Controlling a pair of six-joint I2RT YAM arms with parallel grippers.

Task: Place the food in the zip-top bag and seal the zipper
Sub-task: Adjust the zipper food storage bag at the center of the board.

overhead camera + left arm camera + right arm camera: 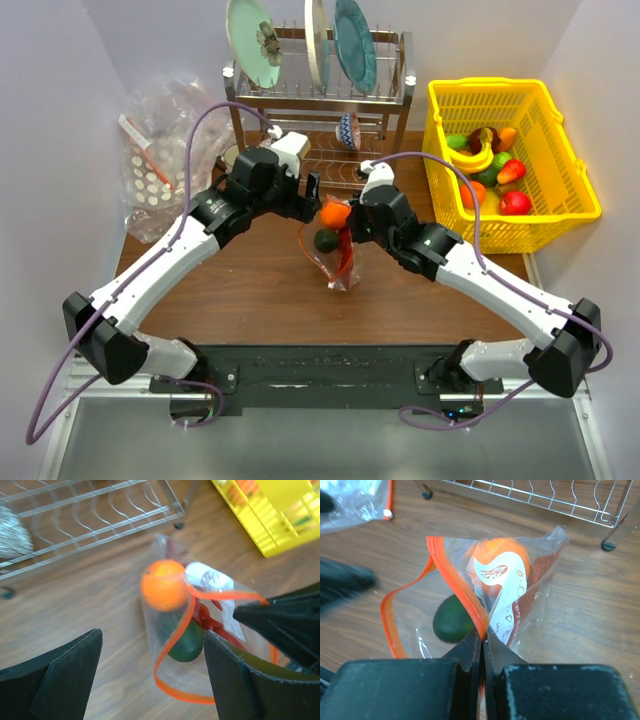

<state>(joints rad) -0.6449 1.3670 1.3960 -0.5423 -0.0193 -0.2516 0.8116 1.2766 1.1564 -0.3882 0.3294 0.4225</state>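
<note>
The clear zip-top bag (pixel 338 262) hangs just above the table's middle, held by its top edge. My right gripper (pixel 482 639) is shut on the orange zipper (pixel 462 597), next to the white printed label (pixel 506 592). The zipper's other side loops open to the left. The orange (pixel 492 550) sits deep in the bag, the green fruit (pixel 451 625) nearer the mouth, and the red lobster (pixel 543 570) behind the label. My left gripper (pixel 152 680) is open and empty, its jaws wide apart just left of the bag (pixel 175 650), over the open zipper loop.
A metal dish rack (pixel 320 110) with plates stands behind the bag. A yellow basket (pixel 575 215) of toy fruit is at the right. A heap of clear dotted bags (pixel 160 160) lies at the back left. Bare wood lies in front of the bag.
</note>
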